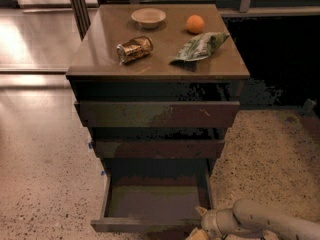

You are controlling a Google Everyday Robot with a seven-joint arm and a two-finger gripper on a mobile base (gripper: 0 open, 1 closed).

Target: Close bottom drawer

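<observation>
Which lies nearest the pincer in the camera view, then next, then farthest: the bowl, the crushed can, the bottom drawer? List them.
From the pincer, at the bottom edge, right of centre:
1. bottom drawer, open, right beside it.
2. crushed can, front left of the cabinet top.
3. bowl, at the back of the top.
</observation>
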